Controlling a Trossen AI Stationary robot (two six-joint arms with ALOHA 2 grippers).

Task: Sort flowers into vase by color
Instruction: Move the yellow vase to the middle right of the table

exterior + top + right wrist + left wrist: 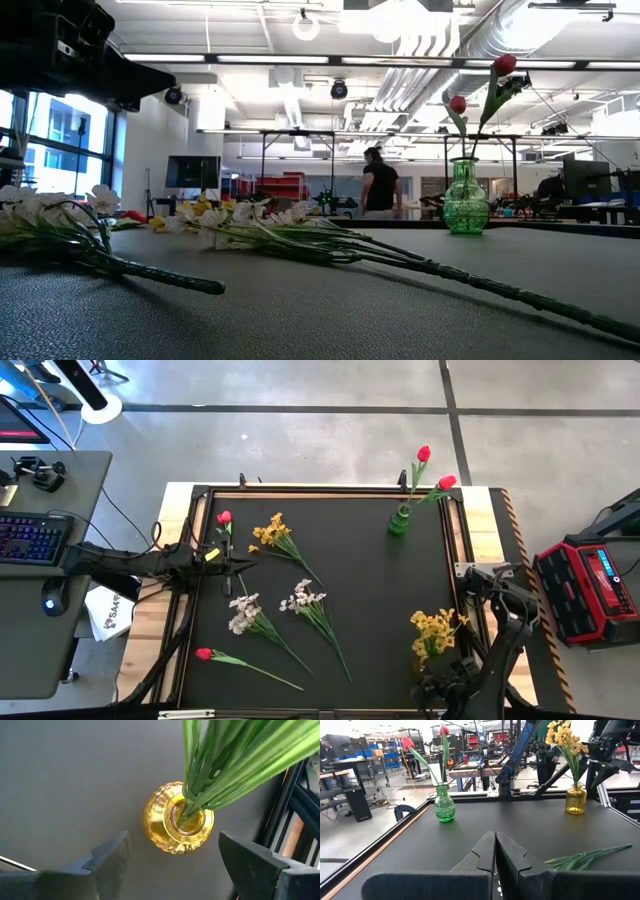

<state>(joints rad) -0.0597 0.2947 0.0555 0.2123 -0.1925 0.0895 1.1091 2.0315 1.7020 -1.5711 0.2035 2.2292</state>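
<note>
Shut left claw (495,855) near mat edge, bare mat (520,827) beyond.

The left arm is reaching in from the table's left edge, extended horizontally; the left gripper (495,851) is holding its fingers pressed together. The right arm is folding over the near right corner; the right gripper (172,857) is pointing straight down, fingers spread wide.
</note>
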